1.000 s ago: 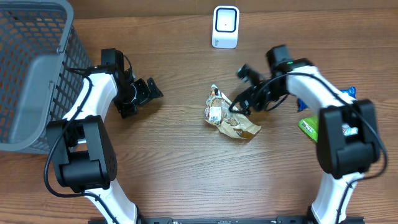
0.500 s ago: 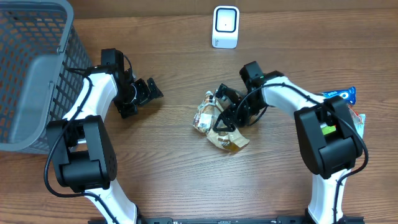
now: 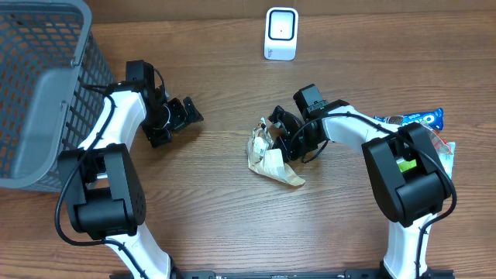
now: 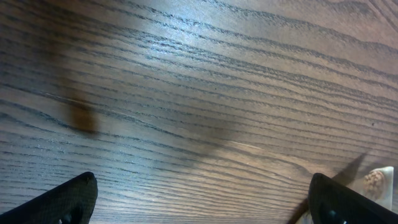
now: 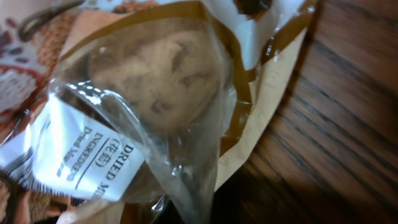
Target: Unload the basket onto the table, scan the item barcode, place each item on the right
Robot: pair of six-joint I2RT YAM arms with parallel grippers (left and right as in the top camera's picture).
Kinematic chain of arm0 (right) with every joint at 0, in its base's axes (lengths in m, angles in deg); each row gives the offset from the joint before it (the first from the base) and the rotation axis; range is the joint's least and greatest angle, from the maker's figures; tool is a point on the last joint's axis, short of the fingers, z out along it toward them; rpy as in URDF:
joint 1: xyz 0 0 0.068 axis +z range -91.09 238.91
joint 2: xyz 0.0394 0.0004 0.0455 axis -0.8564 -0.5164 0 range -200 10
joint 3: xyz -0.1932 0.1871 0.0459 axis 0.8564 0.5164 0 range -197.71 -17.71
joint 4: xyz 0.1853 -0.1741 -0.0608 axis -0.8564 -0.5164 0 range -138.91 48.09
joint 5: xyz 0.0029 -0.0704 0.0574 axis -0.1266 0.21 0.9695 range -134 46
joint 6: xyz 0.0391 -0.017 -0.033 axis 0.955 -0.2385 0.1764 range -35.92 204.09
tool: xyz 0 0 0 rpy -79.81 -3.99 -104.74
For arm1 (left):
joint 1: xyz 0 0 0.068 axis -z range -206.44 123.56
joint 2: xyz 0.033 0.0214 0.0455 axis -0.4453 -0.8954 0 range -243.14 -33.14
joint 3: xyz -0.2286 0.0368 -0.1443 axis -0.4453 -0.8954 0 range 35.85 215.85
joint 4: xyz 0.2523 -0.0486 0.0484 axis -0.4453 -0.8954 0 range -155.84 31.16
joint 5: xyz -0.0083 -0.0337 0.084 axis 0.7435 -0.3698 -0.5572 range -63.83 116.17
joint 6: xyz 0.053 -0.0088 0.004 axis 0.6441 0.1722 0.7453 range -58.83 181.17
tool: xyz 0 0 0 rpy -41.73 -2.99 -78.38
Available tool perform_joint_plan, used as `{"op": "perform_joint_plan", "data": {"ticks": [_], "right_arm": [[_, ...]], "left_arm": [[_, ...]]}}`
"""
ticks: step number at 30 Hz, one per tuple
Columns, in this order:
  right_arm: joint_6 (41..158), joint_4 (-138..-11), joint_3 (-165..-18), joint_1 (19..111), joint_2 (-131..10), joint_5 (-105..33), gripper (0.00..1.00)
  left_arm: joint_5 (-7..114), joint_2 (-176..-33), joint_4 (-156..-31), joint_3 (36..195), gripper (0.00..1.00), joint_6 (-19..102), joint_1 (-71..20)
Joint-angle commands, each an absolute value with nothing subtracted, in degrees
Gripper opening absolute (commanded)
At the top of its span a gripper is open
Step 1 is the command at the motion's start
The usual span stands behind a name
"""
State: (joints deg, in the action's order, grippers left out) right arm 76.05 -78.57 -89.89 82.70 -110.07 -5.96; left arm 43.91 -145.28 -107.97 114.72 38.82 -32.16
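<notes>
Wood table (image 3: pixel 232 225). Grey wire basket (image 3: pixel 39 93) at the far left edge. Left gripper (image 3: pixel 186 112) is low over bare wood right of the basket, fingers wide apart, nothing between them; the left wrist view shows wood grain, two dark fingertips (image 4: pixel 62 199) in the bottom corners and part of the bag at the bottom right. Right gripper (image 3: pixel 283 136) is mid-table, fingers pinched together on the upper right edge of the crumpled snack bag (image 3: pixel 267 159). The bag lies on the table centre. The right wrist view is filled by it: clear wrap, a dried mushroom, a white label (image 5: pixel 93 155). White scanner (image 3: pixel 280 33) stands at the back edge, well apart from the bag. Blue packet (image 3: pixel 418 118) at the right edge.
</notes>
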Motion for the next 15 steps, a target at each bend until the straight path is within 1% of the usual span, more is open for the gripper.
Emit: {"op": "perform_joint_plan", "data": {"ticks": [1, 4, 9, 12, 15], "right_arm": [[83.4, -79.6, -88.7, 82.7, -112.4, -23.6, 0.04], [86.2, -81.6, -91.3, 82.4, -110.2, -27.7, 0.04], [88.0, -85.7, -96.8, 82.9, -104.0, -39.9, 0.04], [89.9, -87.3, -98.6, 84.1, -100.5, -52.2, 0.04], [90.2, -88.1, -98.8, 86.8, -98.3, -68.6, 0.04]], "left_arm": [[43.6, -145.3, -107.9, 115.6, 1.0, 38.9, -32.1], [43.6, -145.3, -107.9, 115.6, 1.0, 38.9, -32.1], [43.6, -145.3, -107.9, 115.6, 1.0, 38.9, -32.1], [43.6, -145.3, -107.9, 115.6, 1.0, 38.9, -32.1], [43.6, -145.3, -107.9, 115.6, 1.0, 38.9, -32.1]]}}
